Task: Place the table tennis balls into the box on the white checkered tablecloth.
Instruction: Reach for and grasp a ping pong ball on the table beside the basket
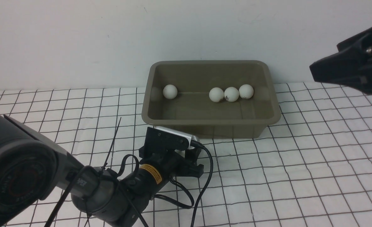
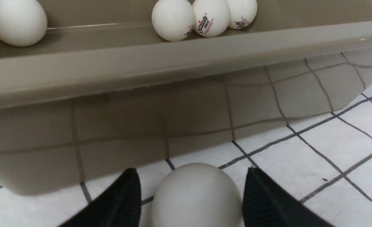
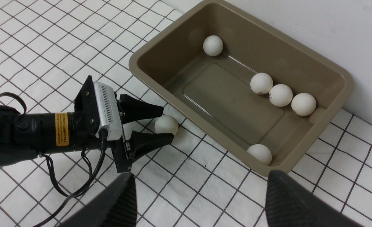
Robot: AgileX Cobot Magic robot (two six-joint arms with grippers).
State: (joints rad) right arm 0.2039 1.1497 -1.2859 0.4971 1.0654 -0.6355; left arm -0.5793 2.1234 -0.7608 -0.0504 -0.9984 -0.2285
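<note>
One table tennis ball [image 2: 195,198] lies on the white checkered tablecloth [image 1: 299,164], just in front of the near wall of the olive-grey box [image 1: 211,127]. My left gripper [image 2: 191,171] straddles it low over the cloth. One finger touches its side, while a thin strip of cloth shows between the ball and the other finger. Seen from the right wrist, the same ball [image 3: 166,124] sits between those fingertips [image 3: 160,109]. Several balls [image 3: 280,95] rest inside the box [image 3: 148,55]. My right gripper [image 3: 200,176] hangs open and empty, high at the right [image 1: 346,71].
The box stands against the pale back wall [image 1: 78,41]. My left arm, with its cables [image 1: 201,176] and wrist camera [image 1: 173,138], stretches across the cloth at front left. Checkered cloth runs to the right of the box.
</note>
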